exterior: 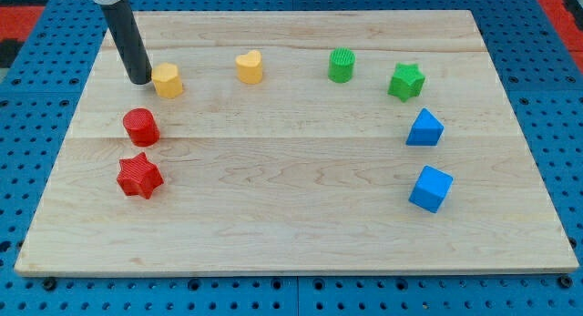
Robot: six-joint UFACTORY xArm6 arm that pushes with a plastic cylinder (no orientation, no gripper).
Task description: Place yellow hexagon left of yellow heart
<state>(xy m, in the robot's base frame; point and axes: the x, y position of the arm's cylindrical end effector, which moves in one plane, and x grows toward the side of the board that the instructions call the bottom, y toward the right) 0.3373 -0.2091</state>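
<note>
The yellow hexagon (168, 80) sits near the board's top left. The yellow heart (250, 67) sits to its right, a little nearer the view's top, with a gap between them. My tip (141, 80) rests on the board just left of the yellow hexagon, touching it or nearly so. The dark rod rises from the tip toward the view's top left.
A red cylinder (141, 127) and a red star (139, 176) lie below the hexagon. A green cylinder (341, 65) and a green star (406, 81) sit at the top right. A blue triangle (424, 128) and a blue cube (430, 188) sit at the right. The wooden board (291, 225) ends at a blue pegboard.
</note>
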